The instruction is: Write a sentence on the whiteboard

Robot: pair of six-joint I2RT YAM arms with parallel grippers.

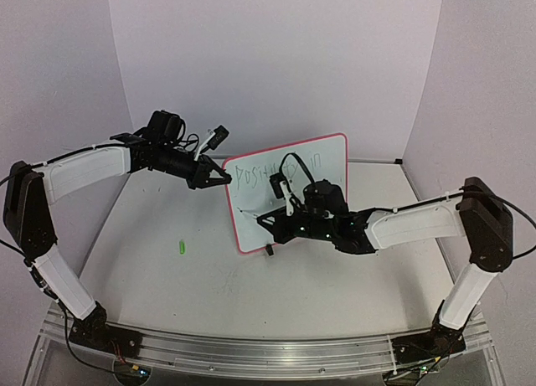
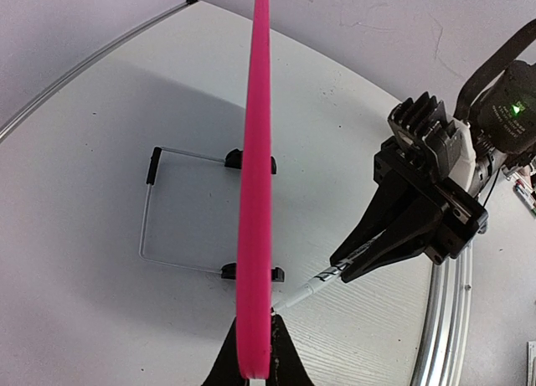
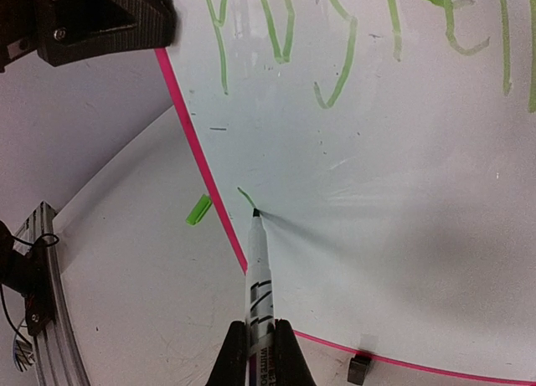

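**Right hand** (image 3: 258, 340): fingers closed narrow on the barrel of a marker (image 3: 258, 277), which projects straight ahead of the fingertips. The tip touches the whiteboard (image 3: 402, 235) at the end of a short green stroke, just inside the rim on the hand's left. Beyond the tip runs the upper line of the sentence (image 1: 268, 170) in thin green lower-case letters. The stroke under the tip appears to open the second line.

**Step in hand, advised:** press lightly, since the board stands tilted on a black clip foot (image 3: 358, 369) and a wire stand (image 2: 154, 165) and may slide or tip back. Carry the pen by moving the whole wrist parallel to the board face, so that the tip neither lifts nor digs in. Leave a clear gap beneath the upper line.

**Pose:** the right forearm reaches in low across the front of the board, with the wrist roughly level.

**Left hand** (image 2: 254, 357): up and to the left of the marker hand, closed on the pink rim at the board's upper left edge and bracing it. Its arm stretches high over the worktop (image 1: 159, 277).

A green cap (image 3: 198, 210) lies on the worktop just outside the rim, left of the tip.
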